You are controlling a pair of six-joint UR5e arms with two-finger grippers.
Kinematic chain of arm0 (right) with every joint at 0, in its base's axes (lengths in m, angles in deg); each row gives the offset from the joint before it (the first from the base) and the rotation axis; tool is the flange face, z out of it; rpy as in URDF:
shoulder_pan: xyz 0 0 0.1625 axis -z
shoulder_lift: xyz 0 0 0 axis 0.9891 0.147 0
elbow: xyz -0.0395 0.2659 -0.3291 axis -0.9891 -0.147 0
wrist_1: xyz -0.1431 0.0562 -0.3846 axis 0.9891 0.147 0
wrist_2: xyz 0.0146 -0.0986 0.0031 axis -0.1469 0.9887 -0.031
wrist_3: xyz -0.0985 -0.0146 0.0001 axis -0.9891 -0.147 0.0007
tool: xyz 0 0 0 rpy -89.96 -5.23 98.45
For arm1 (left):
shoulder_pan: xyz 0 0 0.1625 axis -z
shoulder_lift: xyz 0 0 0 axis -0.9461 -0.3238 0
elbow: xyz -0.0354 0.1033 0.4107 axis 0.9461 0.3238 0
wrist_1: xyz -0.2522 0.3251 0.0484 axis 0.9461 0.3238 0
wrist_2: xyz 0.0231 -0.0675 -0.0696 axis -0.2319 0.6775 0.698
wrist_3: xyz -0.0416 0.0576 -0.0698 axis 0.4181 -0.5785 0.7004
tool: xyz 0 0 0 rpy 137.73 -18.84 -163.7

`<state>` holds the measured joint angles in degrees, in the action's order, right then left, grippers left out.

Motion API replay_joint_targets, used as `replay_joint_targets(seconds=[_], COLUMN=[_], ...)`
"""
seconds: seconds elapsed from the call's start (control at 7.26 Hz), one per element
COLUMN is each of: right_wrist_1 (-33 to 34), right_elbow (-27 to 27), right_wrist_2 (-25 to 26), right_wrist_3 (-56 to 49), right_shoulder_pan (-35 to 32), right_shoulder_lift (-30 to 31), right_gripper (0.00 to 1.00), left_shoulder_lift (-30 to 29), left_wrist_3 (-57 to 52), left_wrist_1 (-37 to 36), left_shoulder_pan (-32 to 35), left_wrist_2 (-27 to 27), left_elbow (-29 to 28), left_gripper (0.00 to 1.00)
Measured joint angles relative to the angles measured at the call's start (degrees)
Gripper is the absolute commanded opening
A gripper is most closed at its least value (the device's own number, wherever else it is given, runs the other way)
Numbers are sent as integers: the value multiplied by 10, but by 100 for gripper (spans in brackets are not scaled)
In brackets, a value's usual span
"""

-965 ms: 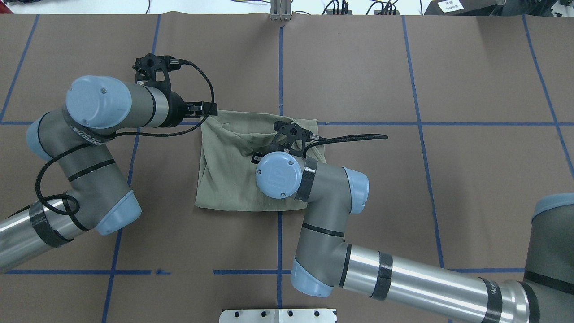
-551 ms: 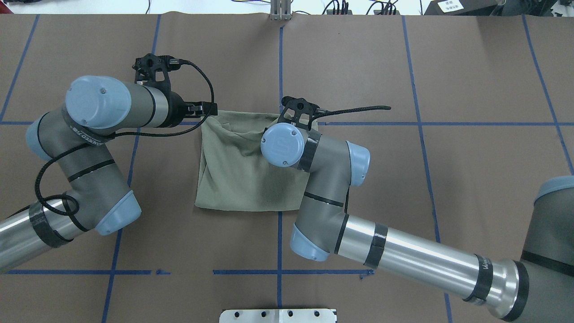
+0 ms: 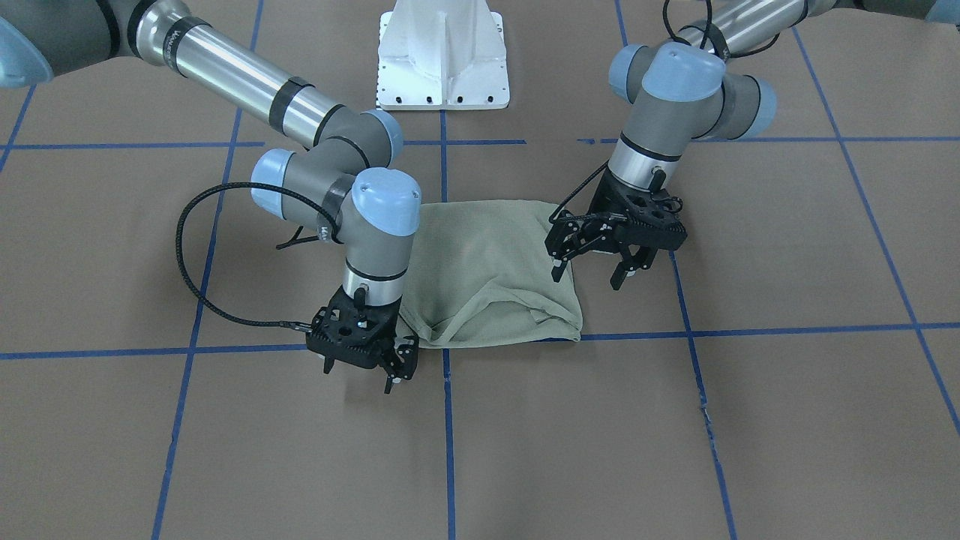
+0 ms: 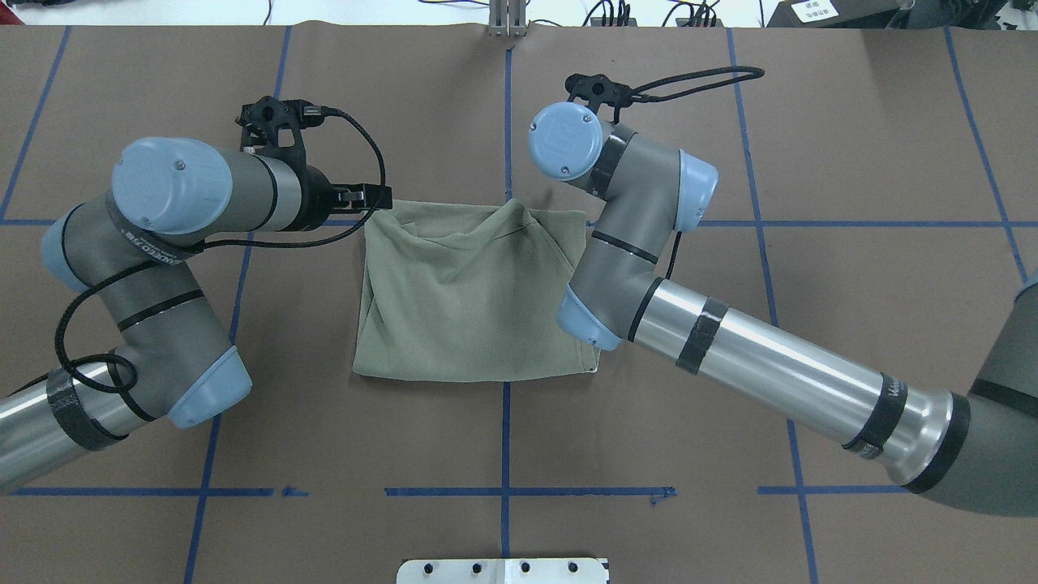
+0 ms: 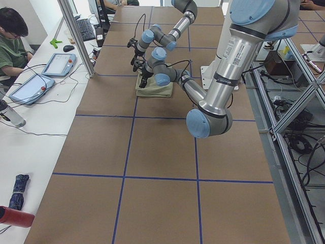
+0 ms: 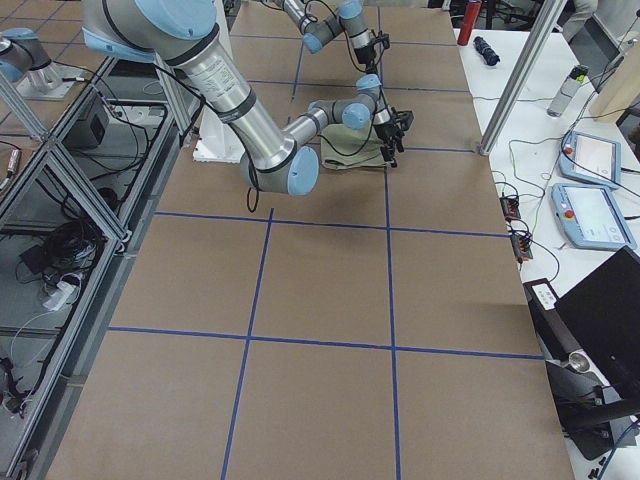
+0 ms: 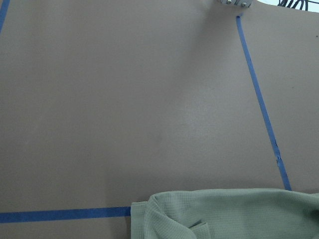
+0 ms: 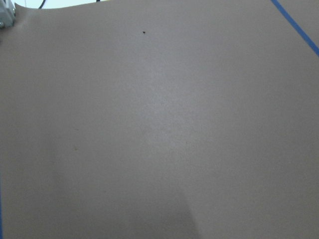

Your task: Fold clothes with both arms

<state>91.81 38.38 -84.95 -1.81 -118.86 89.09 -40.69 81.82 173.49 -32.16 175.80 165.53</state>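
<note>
- Sage-green shirt (image 4: 470, 300): folded into a rumpled rectangle, lying flat mid-desk (image 4: 851, 122).
- Left end effector (image 3: 589, 276): jaws apart, at the shirt's side edge.
- Right end effector (image 3: 358, 373): jaws seemingly apart, beside a corner.

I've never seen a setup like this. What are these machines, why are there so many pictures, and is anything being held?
These are two robot arms of silver tubes and grey joints: the left arm and the right arm, with a white base between them. Each ends in a black two-finger gripper. All the pictures show one moment from several cameras: one above and behind the robot, one facing it, one at each end of the table, and one on each wrist. On the brown table, marked with blue tape lines, lies a sage-green shirt folded into a rough rectangle. The left gripper is open at a side edge of the shirt. The right gripper is open over bare table, just past the edge farthest from the robot. Neither holds anything.
</note>
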Motion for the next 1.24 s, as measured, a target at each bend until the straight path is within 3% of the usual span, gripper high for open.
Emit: replay_joint_targets(seconds=[0.14, 0.41, 0.96, 1.24], right_wrist_1=[-2, 1, 10, 10], right_elbow=[-1, -1, -5, -6], right_wrist_2=[-23, -55, -58, -56], right_wrist_3=[15, 105, 203, 211], right_shoulder_pan=[-7, 11, 44, 51], right_shoulder_lift=[-16, -48, -56, -53], right_gripper=[99, 82, 70, 50], left_shoulder_lift=[0, 1, 1, 4], left_wrist_3=[0, -1, 0, 0], left_wrist_1=[0, 0, 1, 1], left_shoulder_pan=[0, -1, -1, 0], left_wrist_2=[0, 0, 0, 1], left_elbow=[0, 1, 1, 4], left_gripper=[100, 100, 100, 100])
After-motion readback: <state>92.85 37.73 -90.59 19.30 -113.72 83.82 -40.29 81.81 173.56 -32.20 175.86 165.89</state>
